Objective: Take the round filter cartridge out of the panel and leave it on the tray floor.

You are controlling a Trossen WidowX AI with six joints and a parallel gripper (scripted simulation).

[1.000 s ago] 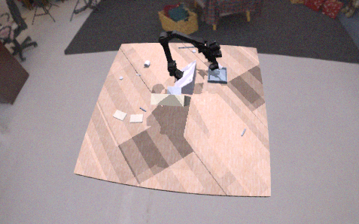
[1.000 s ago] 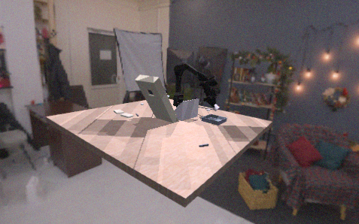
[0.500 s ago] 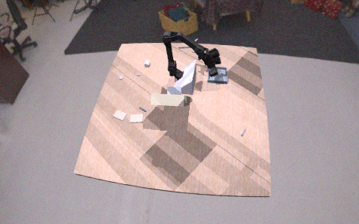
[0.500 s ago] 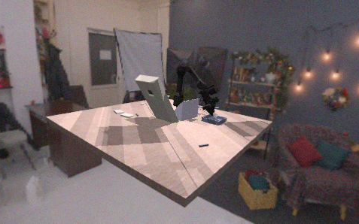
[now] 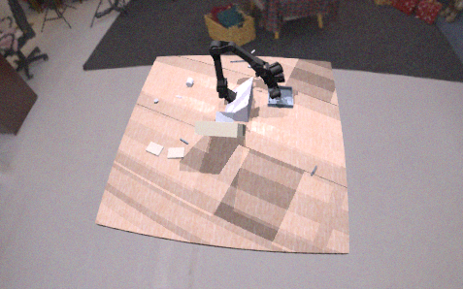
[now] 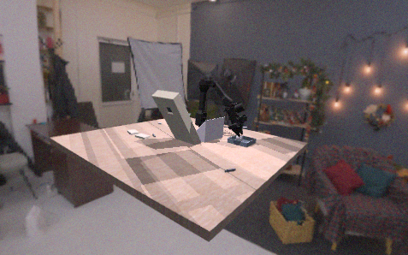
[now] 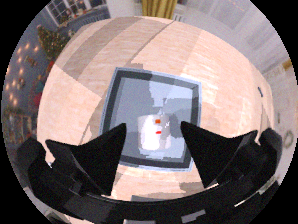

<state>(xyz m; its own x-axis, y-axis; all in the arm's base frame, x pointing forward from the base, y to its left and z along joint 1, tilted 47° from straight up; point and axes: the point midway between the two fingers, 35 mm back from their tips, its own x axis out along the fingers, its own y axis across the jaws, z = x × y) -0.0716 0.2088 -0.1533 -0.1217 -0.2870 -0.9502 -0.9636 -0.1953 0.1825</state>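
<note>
The white round filter cartridge with small red marks shows inside the outline of the blue-grey tray, towards its near side in the wrist view. My gripper is low over the tray. Its black fingers are open, one on each side of the cartridge, with a visible gap at both tips. Whether the cartridge's bottom touches the tray floor is hard to tell. In the top view the gripper hides most of the cartridge. The slots on its face cannot be made out.
A tall cream slab with a small dark opening leans near the middle of the table. A pale lavender wedge stands between the arm's base and the tray. Two cream tiles lie left of the slab.
</note>
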